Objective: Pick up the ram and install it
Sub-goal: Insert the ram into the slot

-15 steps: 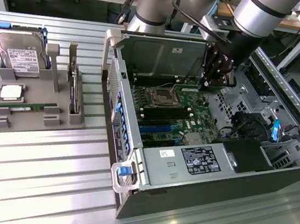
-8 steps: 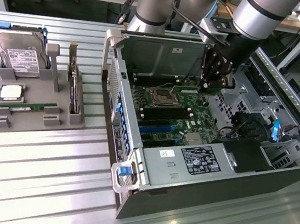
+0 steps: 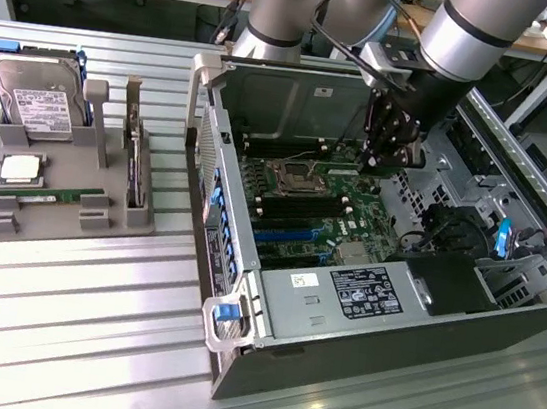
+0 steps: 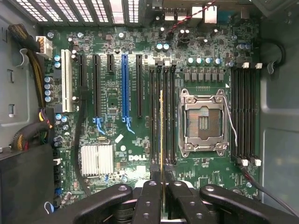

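My gripper (image 4: 161, 186) is shut on the ram (image 4: 161, 135), which I see edge-on as a thin yellowish-green strip between the black fingers (image 4: 150, 196). The ram runs lengthwise along the black memory slots (image 4: 168, 116) beside the CPU socket (image 4: 203, 122). Whether it touches a slot I cannot tell. In the exterior view the gripper (image 3: 374, 160) reaches down into the open computer case (image 3: 233, 361), just over the green motherboard (image 3: 305, 194).
A grey fixture tray (image 3: 59, 227) at the exterior view's left holds a silver hard drive (image 3: 35, 98), an upright expansion card (image 3: 136, 161), a CPU (image 3: 18, 168) and another green stick (image 3: 47, 197). Case walls, the power supply (image 3: 352, 296) and cables (image 4: 28, 46) surround the motherboard.
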{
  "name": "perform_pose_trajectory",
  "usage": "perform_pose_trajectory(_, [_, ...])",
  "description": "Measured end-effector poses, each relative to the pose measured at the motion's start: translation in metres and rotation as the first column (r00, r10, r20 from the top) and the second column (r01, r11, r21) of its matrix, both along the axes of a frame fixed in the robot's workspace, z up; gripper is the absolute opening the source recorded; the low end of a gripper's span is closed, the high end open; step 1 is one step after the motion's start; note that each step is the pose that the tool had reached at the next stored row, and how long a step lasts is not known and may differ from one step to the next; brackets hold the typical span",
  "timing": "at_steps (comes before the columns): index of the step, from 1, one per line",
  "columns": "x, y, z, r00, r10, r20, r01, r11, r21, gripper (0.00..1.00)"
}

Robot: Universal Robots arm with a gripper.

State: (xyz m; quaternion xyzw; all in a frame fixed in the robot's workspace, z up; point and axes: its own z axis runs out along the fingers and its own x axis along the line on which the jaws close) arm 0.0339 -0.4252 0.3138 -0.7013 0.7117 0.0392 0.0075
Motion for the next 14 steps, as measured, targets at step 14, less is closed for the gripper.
perform_pose_trajectory(14, [0.0, -0.003, -0.0136, 1.0, 0.0, 0.0, 0.0, 1.0, 0.0, 0.13])
